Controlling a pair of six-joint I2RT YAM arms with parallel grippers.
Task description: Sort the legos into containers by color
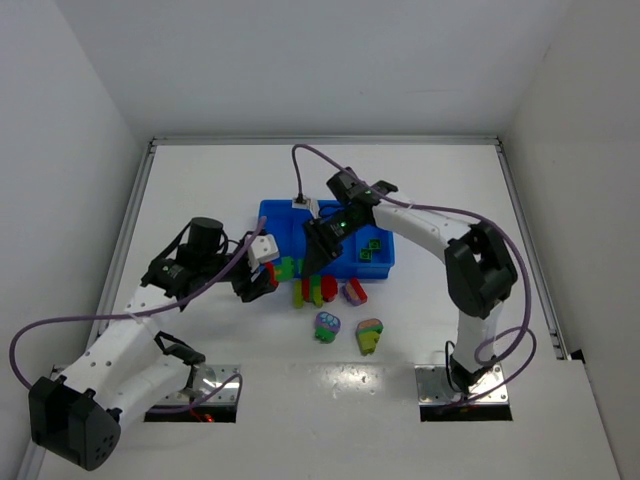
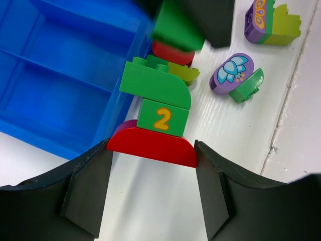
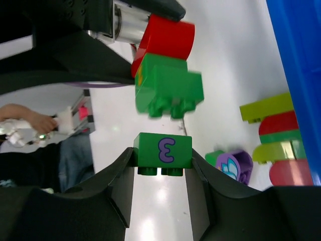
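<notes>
My left gripper (image 2: 153,161) is shut on a red half-round brick (image 2: 150,145), the base of a cluster with a green "2" brick (image 2: 163,118) and a curved green brick (image 2: 153,83) stacked on it. The right gripper (image 3: 162,156) is shut on a separate green brick (image 3: 163,149) marked with a purple 3, held just apart from that cluster (image 3: 168,75). In the top view both grippers, left (image 1: 265,275) and right (image 1: 320,252), meet at the front left edge of the blue tray (image 1: 385,265). Its compartments nearest the left wrist camera (image 2: 60,75) show bare.
Green bricks (image 1: 372,248) lie in the tray's right end. In front of the tray lie a red-and-green cluster (image 1: 318,290), a red-and-purple piece (image 1: 354,292), a purple-and-green piece (image 1: 327,325) and a yellow-green-and-purple piece (image 1: 369,335). Walls ring the white table.
</notes>
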